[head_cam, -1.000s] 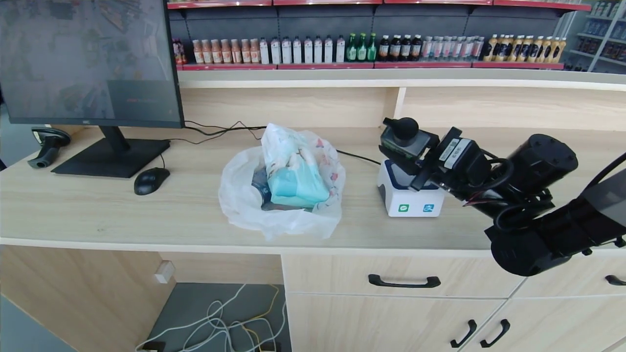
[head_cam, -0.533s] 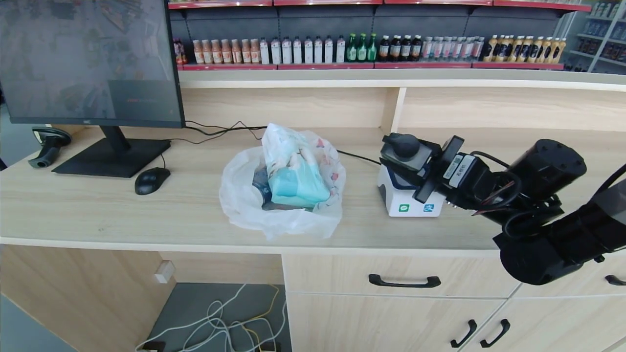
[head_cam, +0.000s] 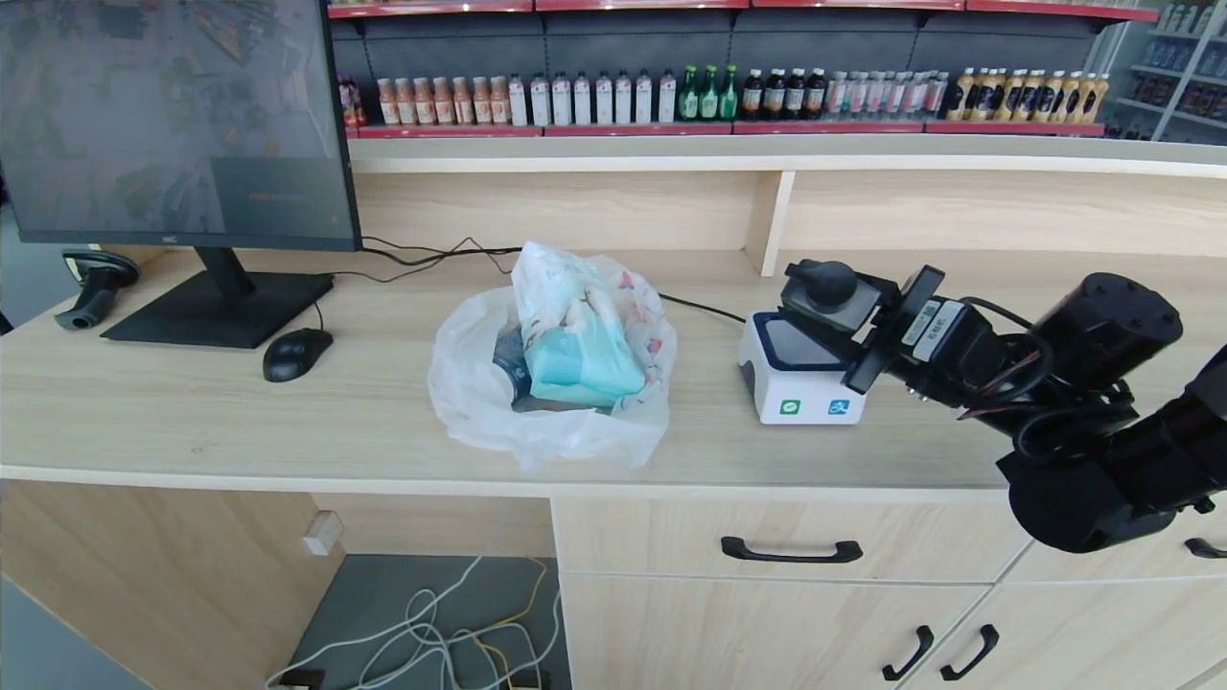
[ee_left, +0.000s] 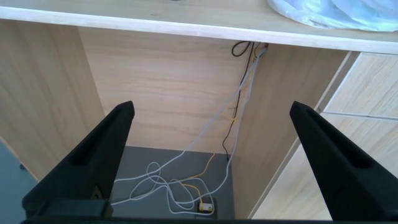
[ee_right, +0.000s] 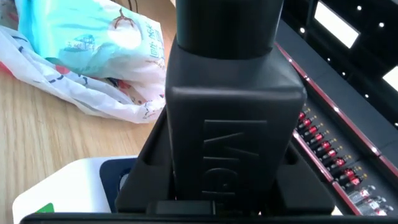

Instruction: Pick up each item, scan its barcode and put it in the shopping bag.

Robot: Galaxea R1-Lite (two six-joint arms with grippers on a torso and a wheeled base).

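My right gripper (head_cam: 856,314) is shut on a black square bottle (head_cam: 826,293) with a round cap, tilted just above the back right part of the white barcode scanner box (head_cam: 798,387). In the right wrist view the black bottle (ee_right: 230,149) sits between the fingers, with the scanner (ee_right: 68,193) beneath it. The white plastic shopping bag (head_cam: 551,383) stands mid-counter to the scanner's left, with a teal tissue pack (head_cam: 575,359) and a dark item inside; the bag (ee_right: 93,56) also shows beyond the bottle. My left gripper (ee_left: 211,168) hangs open below the counter edge, nothing between its fingers.
A monitor (head_cam: 173,115), a mouse (head_cam: 295,353) and a handheld scanner (head_cam: 91,287) stand on the counter's left. Cables run behind the bag. A raised shelf wall lines the counter's back; drawers (head_cam: 791,551) sit below, and loose cords (ee_left: 186,180) lie on the floor.
My right arm has carried the black bottle to the right and down, from above the scanner's left part to its back right. The bag has not moved.
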